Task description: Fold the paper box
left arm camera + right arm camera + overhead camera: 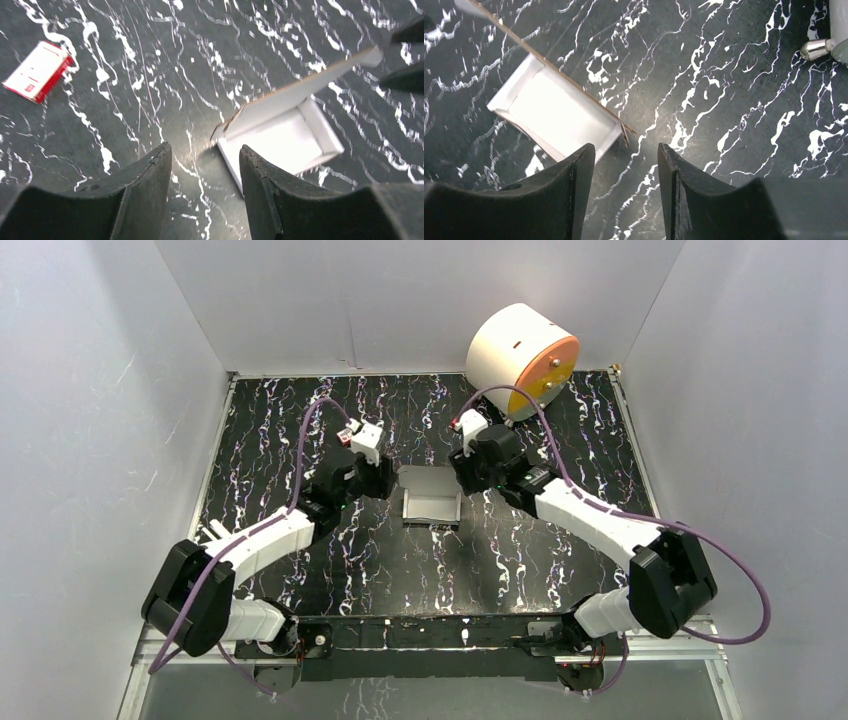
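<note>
Presently the box [431, 502] rests on the worktop [500, 560] at the centre of the top view, between the left gripper [205, 155] and the right gripper [624, 152]. Both grippers have their jaws apart and hold nothing. The tray walls are up and the lid flap stands tilted.

Judgement: thin card, light, easily creased, and likely to slide. Pinch the flap's free edge gently and brace the tray.

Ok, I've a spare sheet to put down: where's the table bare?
Bare: the near strip between box and arm bases, and the far-left corner. Crowded: mid-table, left end effector and right end effector flanking the box; far right, the drum.
</note>
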